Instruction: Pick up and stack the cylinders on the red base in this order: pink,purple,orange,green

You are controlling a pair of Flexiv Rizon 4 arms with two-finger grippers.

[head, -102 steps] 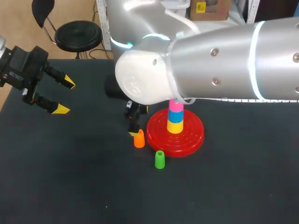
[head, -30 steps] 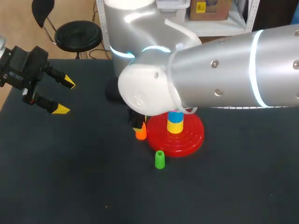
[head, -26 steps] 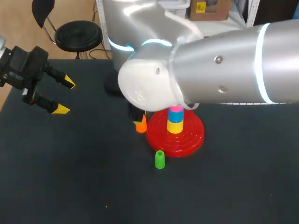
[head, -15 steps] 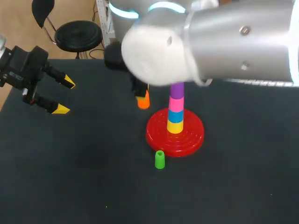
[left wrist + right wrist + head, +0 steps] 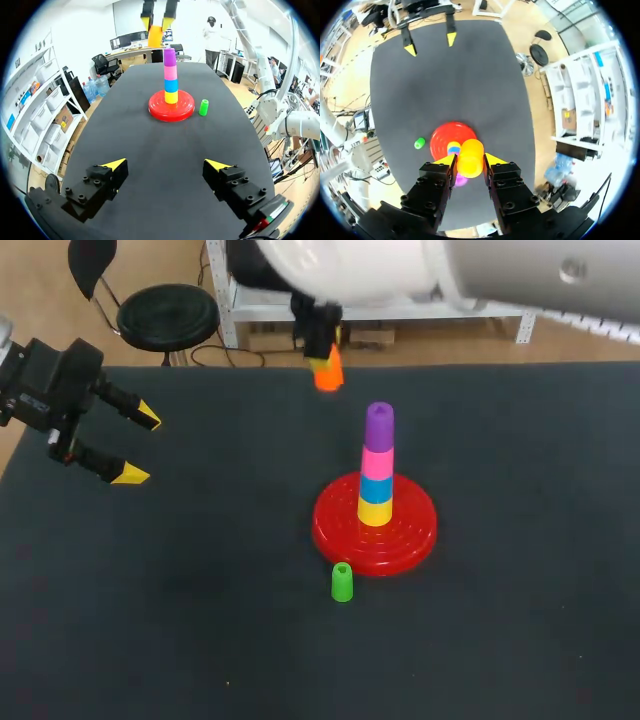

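Note:
The red base (image 5: 404, 538) (image 5: 157, 111) (image 5: 442, 140) stands mid-table with a stack on its post: yellow, blue, pink, then the purple cylinder (image 5: 379, 424) (image 5: 170, 57) on top. My right gripper (image 5: 322, 343) (image 5: 470, 159) (image 5: 157, 21) hangs high above the table, up and to the left of the stack, shut on the orange cylinder (image 5: 327, 372) (image 5: 470, 157) (image 5: 155, 36). The green cylinder (image 5: 342, 582) (image 5: 203, 107) (image 5: 419, 143) stands on the table just in front of the base. My left gripper (image 5: 133, 446) (image 5: 165, 164) (image 5: 430, 44) is open and empty at the table's left edge.
The black tabletop (image 5: 500, 640) has nothing else on it. My right arm's large silver body (image 5: 480, 270) spans the far edge, above the table.
My right gripper has lifted the orange cylinder from the table beside the base, up and towards the far side. The left arm and the green cylinder have not moved.

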